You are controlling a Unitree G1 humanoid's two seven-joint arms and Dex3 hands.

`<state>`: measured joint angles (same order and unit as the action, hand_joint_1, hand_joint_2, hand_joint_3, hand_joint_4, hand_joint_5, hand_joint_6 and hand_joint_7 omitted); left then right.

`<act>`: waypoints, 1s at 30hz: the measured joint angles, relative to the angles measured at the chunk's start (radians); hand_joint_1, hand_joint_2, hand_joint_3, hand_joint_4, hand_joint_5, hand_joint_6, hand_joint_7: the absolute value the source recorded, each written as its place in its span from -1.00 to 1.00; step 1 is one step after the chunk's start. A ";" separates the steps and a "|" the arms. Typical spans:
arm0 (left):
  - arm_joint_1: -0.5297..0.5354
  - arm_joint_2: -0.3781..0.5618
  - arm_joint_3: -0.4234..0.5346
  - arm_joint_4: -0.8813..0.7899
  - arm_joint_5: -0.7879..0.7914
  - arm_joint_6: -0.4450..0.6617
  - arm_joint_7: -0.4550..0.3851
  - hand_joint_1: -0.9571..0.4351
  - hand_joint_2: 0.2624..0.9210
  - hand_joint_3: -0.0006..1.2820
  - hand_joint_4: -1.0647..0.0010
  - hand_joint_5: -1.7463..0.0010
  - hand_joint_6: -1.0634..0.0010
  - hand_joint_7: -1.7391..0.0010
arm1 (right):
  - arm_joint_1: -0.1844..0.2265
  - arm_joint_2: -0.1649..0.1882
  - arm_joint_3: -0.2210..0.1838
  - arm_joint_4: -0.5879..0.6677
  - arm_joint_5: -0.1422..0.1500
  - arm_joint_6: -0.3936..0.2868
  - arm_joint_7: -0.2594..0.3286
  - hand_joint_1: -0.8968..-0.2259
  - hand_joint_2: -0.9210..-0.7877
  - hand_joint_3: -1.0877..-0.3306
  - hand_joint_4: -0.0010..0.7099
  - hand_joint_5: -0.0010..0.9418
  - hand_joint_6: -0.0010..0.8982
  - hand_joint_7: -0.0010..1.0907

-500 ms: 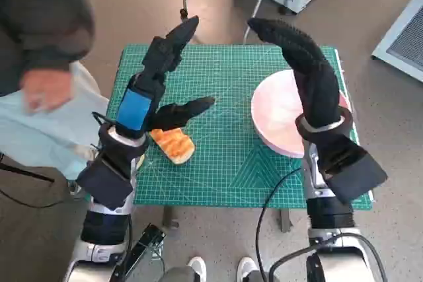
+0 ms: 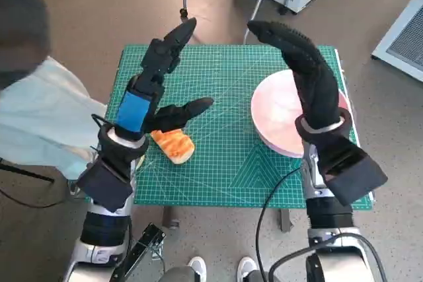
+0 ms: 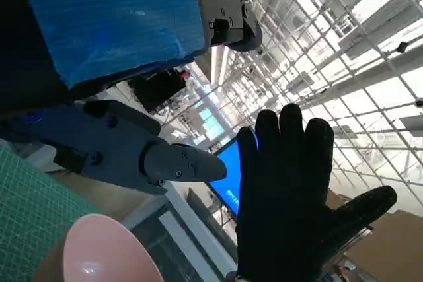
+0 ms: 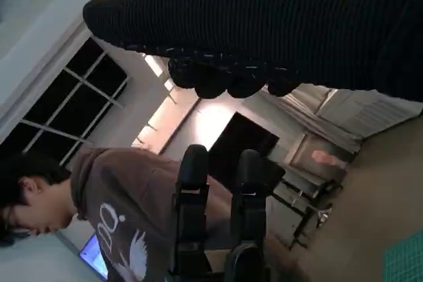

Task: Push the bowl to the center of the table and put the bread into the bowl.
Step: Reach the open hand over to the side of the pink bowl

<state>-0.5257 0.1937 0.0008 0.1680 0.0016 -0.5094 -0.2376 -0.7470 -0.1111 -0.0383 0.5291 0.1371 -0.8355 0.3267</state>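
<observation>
The pink bowl sits at the table's right side, not yet centered, and the bread lies left, under the left robot hand. Both it and the right robot hand hang released, barely moved since a moment ago; only the person has withdrawn.

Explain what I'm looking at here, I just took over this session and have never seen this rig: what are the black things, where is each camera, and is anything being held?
It is a humanoid robot's two arms at a small table. The head view looks down: the left hand, black with blue tape, is raised above the bread lying on the green mat. The gloved right hand hovers over the pink bowl, which sits toward the mat's right side. Each wrist carries a camera; both point upward now, each catching the other hand. A person shows in the right wrist view. Both hands are open and hold nothing.
</observation>
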 measured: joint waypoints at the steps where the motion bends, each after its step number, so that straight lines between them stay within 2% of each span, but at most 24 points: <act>1: 0.000 0.000 0.000 0.000 0.000 0.000 0.001 -0.22 1.00 -0.67 0.59 1.00 0.85 0.48 | 0.000 0.000 0.000 0.001 0.000 -0.001 0.000 -0.26 -1.00 -0.28 -0.34 -1.00 -1.00 0.21; 9: 0.000 0.002 0.000 -0.001 0.002 0.000 0.003 -0.22 1.00 -0.67 0.59 1.00 0.86 0.48 | 0.000 0.000 -0.001 0.012 0.002 -0.006 0.001 -0.29 -1.00 -0.28 -0.34 -1.00 -1.00 0.21; 13: 0.000 0.002 0.000 -0.001 0.002 0.000 0.003 -0.22 1.00 -0.67 0.59 1.00 0.86 0.48 | -0.001 -0.006 -0.009 0.027 0.018 -0.009 0.010 -0.24 -1.00 -0.27 -0.33 -0.99 -1.00 0.22; 17: 0.000 0.002 0.000 -0.001 0.003 0.000 0.003 -0.21 1.00 -0.67 0.59 1.00 0.86 0.48 | -0.007 -0.032 -0.040 0.065 0.047 -0.018 0.030 -0.17 -1.00 -0.28 -0.37 -0.99 -1.00 0.18; 20: 0.001 0.004 0.001 -0.001 0.003 0.000 0.005 -0.21 1.00 -0.67 0.59 1.00 0.86 0.48 | -0.011 -0.055 -0.066 0.082 0.066 -0.020 0.038 -0.19 -1.00 -0.26 -0.37 -0.97 -1.00 0.20; 25: 0.001 0.005 0.001 -0.001 0.003 0.000 0.005 -0.21 1.00 -0.67 0.59 1.00 0.86 0.48 | -0.020 -0.094 -0.124 0.131 0.082 -0.025 0.029 -0.21 -1.00 -0.28 -0.38 -0.96 -1.00 0.18; 30: 0.002 0.005 0.001 -0.001 0.003 0.001 0.005 -0.21 1.00 -0.67 0.59 1.00 0.86 0.48 | -0.021 -0.138 -0.180 0.188 0.075 -0.038 -0.016 -0.20 -1.00 -0.32 -0.39 -0.97 -1.00 0.15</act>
<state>-0.5240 0.1985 0.0021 0.1669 0.0049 -0.5088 -0.2325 -0.7682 -0.2491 -0.2183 0.7171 0.2122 -0.8734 0.3105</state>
